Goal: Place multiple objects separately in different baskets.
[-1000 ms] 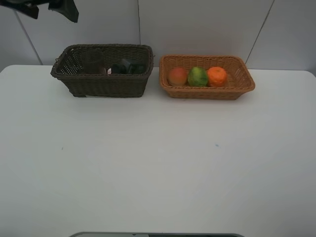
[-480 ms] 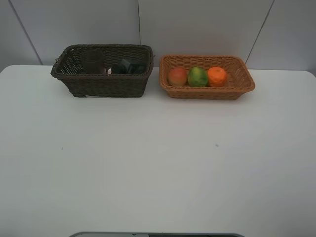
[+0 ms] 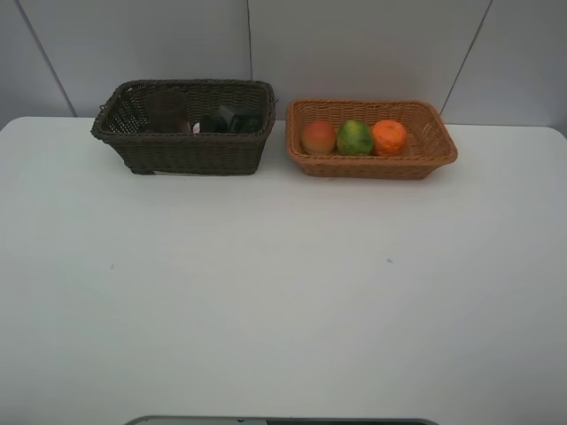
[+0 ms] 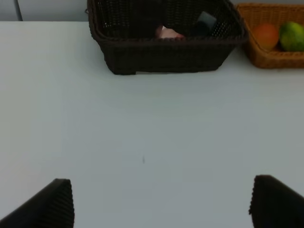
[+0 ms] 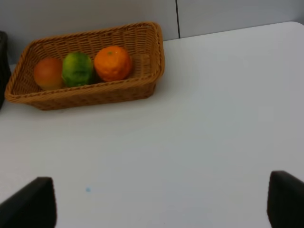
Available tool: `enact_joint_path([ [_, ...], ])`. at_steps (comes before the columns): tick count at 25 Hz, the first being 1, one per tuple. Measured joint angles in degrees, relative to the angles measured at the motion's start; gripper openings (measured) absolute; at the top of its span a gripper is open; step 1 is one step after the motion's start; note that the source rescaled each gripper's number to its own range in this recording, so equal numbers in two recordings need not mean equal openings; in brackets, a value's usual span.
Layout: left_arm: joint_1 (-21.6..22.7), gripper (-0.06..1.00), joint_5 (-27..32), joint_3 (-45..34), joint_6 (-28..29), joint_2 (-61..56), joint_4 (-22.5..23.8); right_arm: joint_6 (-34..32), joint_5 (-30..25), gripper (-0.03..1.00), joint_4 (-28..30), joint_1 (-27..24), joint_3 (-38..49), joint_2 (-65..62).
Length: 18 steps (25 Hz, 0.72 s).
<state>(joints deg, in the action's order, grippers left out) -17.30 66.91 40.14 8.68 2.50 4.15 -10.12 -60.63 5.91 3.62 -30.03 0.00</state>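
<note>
The dark brown basket [image 3: 177,150] holds the purple-brown cup [image 3: 166,111], the dark green bottle [image 3: 227,118] and the pink bottle [image 4: 167,33]. Side by side in the light tan basket [image 3: 372,166] lie the red-orange fruit [image 3: 318,136], the green fruit [image 3: 354,137] and the orange [image 3: 389,136]. My left gripper [image 4: 161,209] is open over bare table, well short of the dark basket [image 4: 166,54]. My right gripper [image 5: 159,204] is open too, back from the tan basket [image 5: 90,95] with its orange [image 5: 112,62]. Neither gripper shows in the high view.
The white table [image 3: 283,283] stretches in front of both baskets, which stand side by side at its far edge against a grey panelled wall [image 3: 354,44]. A narrow gap separates the two baskets.
A dark part of the left arm at the top left of the high view one second ago has left that view. The baskets and objects have not moved.
</note>
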Motion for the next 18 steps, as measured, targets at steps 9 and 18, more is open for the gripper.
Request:
enact_joint_path([
  [9,0.0,0.96,1.5,-4.1,-4.7,-3.0,-2.6,0.0,0.0,0.96,0.0,0.0,0.0,0.0],
  [18,0.0,0.96,-6.1,-11.0,-10.5,-3.0,-8.2,0.0,0.0,0.96,0.0,0.0,0.0,0.0],
])
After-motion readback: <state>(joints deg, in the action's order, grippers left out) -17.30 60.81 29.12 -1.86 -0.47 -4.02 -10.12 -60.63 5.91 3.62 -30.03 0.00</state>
